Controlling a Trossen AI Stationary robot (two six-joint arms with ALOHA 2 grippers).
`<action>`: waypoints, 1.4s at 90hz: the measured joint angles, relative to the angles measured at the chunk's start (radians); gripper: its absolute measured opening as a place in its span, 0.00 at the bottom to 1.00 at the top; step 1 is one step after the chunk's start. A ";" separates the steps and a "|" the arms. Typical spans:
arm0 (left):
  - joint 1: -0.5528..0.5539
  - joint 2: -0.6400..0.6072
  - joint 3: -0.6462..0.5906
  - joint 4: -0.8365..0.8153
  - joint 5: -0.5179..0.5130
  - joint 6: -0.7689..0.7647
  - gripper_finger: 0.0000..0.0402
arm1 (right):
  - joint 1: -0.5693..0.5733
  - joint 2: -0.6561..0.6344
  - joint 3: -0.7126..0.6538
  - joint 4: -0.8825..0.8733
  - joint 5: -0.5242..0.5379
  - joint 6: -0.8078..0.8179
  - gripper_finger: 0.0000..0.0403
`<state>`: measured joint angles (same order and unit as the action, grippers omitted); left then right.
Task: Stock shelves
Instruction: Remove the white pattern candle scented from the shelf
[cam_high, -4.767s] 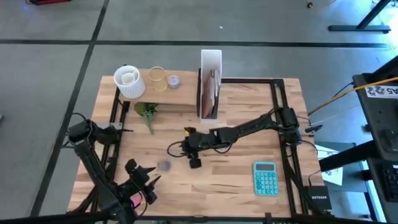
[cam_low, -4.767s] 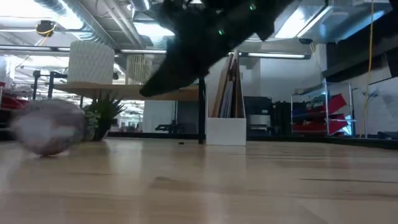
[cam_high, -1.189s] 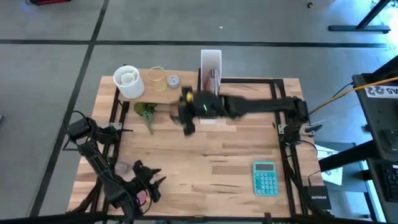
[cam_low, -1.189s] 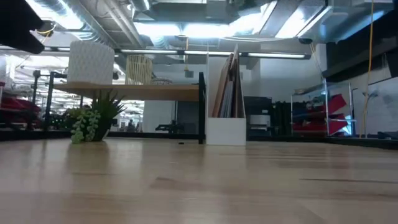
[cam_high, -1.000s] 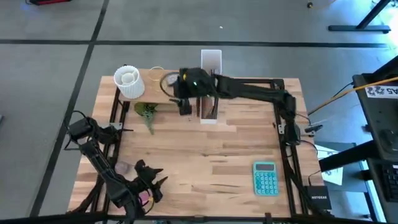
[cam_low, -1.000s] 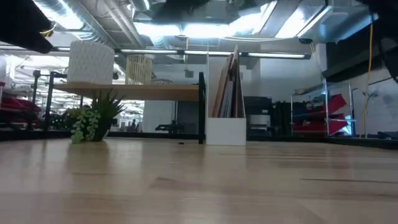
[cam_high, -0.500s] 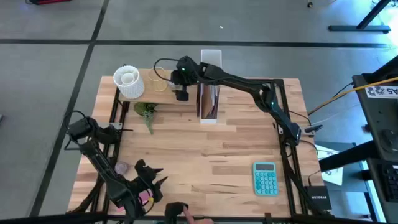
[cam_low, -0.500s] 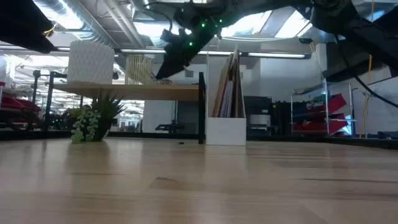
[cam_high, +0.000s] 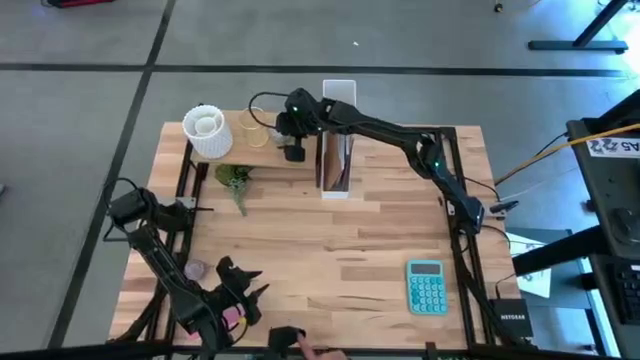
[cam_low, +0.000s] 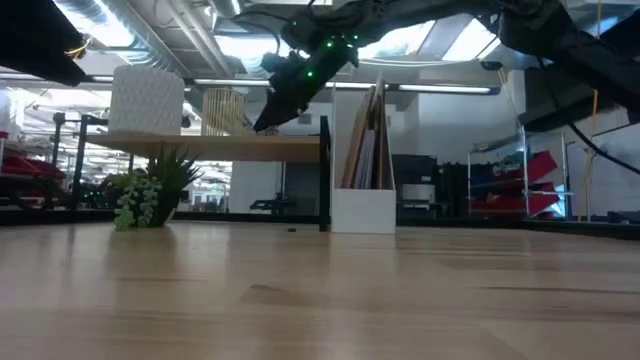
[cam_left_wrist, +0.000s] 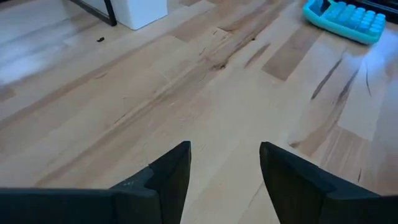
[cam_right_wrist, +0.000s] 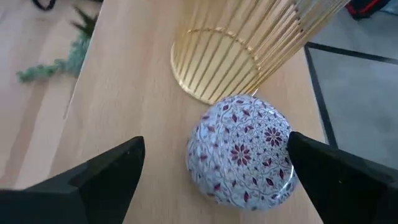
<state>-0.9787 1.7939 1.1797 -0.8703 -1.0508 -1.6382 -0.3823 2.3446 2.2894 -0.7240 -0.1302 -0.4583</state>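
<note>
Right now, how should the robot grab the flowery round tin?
Probably from above, one finger on each side of the tin, across its round wall. Keep off the side where the gold wire cup stands close. The open right gripper already straddles it.

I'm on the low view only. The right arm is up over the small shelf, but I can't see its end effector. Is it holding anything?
Observer: No. The right end effector is open, and a round floral-patterned container sits on the shelf between its fingers.
Operator: Anything close to that container?
Observer: Yes, a gold wire cup stands right beside it on the shelf; I cannot tell whether they touch.
Operator: And the left arm?
Observer: The left end effector is open with nothing in it, over bare tabletop at the table's near left corner.
</note>
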 joint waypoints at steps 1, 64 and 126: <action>0.000 0.000 0.000 0.000 0.000 0.000 0.44 | 0.002 -0.001 0.000 -0.004 0.002 -0.004 0.94; 0.000 0.000 0.000 -0.001 0.000 0.003 0.44 | 0.056 0.005 0.021 0.027 0.009 0.034 0.94; 0.000 0.000 0.000 -0.001 0.002 0.012 0.44 | 0.035 0.002 -0.150 0.260 -0.121 0.169 0.76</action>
<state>-0.9791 1.7943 1.1797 -0.8709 -1.0489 -1.6264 -0.3476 2.3463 2.1399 -0.4637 -0.2508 -0.2891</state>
